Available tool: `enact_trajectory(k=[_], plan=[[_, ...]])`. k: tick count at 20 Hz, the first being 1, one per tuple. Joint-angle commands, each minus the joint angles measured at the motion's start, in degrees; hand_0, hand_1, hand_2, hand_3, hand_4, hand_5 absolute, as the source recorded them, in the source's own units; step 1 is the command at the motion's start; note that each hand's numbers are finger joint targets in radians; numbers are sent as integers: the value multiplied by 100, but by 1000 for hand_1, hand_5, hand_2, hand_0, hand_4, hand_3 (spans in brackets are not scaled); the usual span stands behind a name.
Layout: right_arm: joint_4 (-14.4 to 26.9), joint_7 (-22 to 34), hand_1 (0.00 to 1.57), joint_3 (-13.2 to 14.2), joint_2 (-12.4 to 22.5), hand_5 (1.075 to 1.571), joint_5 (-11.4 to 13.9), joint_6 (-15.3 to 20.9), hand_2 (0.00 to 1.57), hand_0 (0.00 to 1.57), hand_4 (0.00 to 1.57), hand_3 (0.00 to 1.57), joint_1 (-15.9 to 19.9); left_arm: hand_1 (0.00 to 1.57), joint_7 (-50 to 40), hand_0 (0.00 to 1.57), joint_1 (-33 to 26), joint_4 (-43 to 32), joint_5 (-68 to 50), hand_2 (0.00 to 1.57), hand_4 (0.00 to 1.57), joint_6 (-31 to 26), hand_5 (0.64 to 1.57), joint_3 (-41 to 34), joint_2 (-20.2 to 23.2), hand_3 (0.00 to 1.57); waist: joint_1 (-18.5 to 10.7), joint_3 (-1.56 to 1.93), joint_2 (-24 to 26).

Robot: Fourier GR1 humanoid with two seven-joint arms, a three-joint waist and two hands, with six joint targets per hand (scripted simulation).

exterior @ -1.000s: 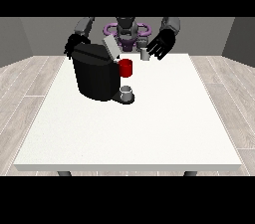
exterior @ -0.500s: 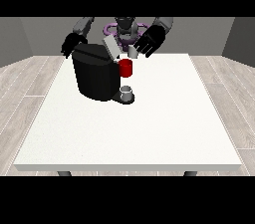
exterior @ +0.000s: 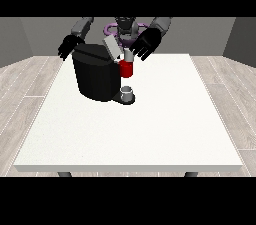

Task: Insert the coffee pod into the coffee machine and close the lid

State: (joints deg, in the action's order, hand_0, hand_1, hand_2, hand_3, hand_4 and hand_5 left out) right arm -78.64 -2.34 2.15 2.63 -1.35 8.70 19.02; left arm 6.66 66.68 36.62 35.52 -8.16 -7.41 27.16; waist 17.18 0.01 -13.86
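A black coffee machine [exterior: 96, 76] stands on the white table [exterior: 135, 129] at the back left, with a red brew head [exterior: 127, 69] at its front. Its grey lid [exterior: 112, 47] is tilted up and open. A small grey cup [exterior: 127, 92] sits on the drip base under the head. The hand at the view's right [exterior: 145, 44] hovers just right of the lid, fingers spread and straight, holding a small grey coffee pod. The hand at the view's left [exterior: 68, 47] hangs behind the machine's top left corner, fingers relaxed. The coffee pod shows at the top of the red brew head.
The robot's torso [exterior: 125, 28] stands behind the table's far edge. The white tabletop stretches wide in front of and to the right of the machine, with grey wooden floor [exterior: 30, 79] around it.
The hand at the view's right has moved left and slightly down, from beside the table's back edge towards the raised lid. The other hand has barely moved.
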Motion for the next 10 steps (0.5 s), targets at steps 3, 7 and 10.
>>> enact_trajectory(k=[3,7,10], plan=[[141,-231,0,125,-11,1571,16,108,0,0,498,0,-40,1326,19,1326,60,18,70,1335,503,-63,1571,51,-49,1233,-134,1,-67],[86,128,0,188,86,1571,-94,42,0,0,513,0,402,1260,-230,1260,264,-35,99,1298,511,45,1571,74,-346,1208,-33,1,-115],[50,-85,0,231,193,1571,-178,-164,0,0,525,0,-5,1183,-3,1183,-125,-30,193,1251,499,254,1571,148,-437,1180,-10,0,-39]])
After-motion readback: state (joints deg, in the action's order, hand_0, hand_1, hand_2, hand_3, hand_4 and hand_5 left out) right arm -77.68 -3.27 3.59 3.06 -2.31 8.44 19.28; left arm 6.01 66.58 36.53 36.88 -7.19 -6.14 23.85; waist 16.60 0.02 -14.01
